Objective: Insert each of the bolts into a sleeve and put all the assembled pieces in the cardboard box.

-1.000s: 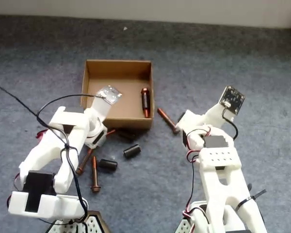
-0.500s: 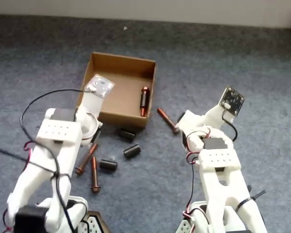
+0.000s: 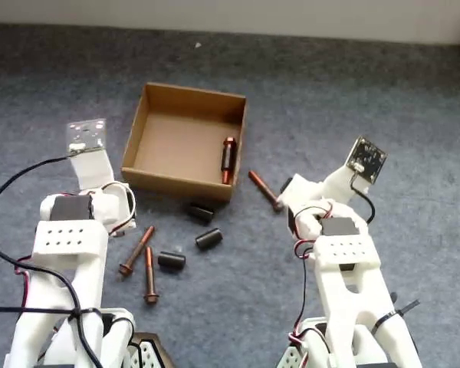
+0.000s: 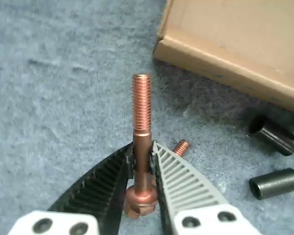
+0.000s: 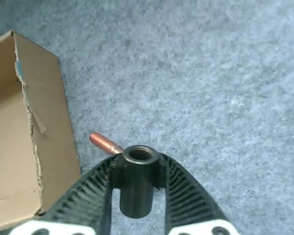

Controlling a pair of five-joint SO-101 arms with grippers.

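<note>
In the cardboard box (image 3: 176,146), against the wall nearest the right arm, you have one assembled piece (image 3: 228,159), a bolt in its sleeve. How fully it's seated is too small to tell. By my read that's the only unit done. The left gripper (image 4: 142,147) is clamped on a held bolt (image 4: 141,107) at the shank just above the head, with the thread end free, just outside the box's front wall. The right gripper (image 5: 137,159) is clamped on a held sleeve (image 5: 136,188), bore open toward the camera, just off the box's front-right corner. On the carpet, the corner bolt (image 3: 264,190) lies beside that same corner. In front of the box are the nearer bolt (image 3: 136,250) and farther bolt (image 3: 149,274), plus the nearest sleeve (image 3: 201,211), middle sleeve (image 3: 208,238) and farthest sleeve (image 3: 171,261). I'd say what's left is to mate the held pair and box it, then do three more pairs. As for what's hidden, the held bolt's head is partly tucked between the fingers. In the right wrist view the corner bolt is mostly behind the held sleeve, thread end visible. You can't judge how well the two held parts line up.
</note>
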